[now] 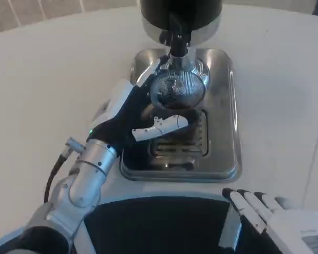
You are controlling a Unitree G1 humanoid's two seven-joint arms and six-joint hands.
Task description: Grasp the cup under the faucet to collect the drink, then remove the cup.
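A clear ribbed cup (177, 91) holding dark drink stands on the steel drip tray (222, 132), right under the black faucet (176, 39) of the dispenser (180, 13). My left hand (131, 114) is open around the cup from its left side, fingers behind it and thumb across the front. My right hand (273, 217) lies low at the picture's bottom right, fingers straight and apart, holding nothing, well short of the tray.
The tray has a slotted grate (177, 143) in front of the cup. White table (53, 79) stretches to the left and right of the tray. A dark curved edge (159, 222) of my body crosses the bottom.
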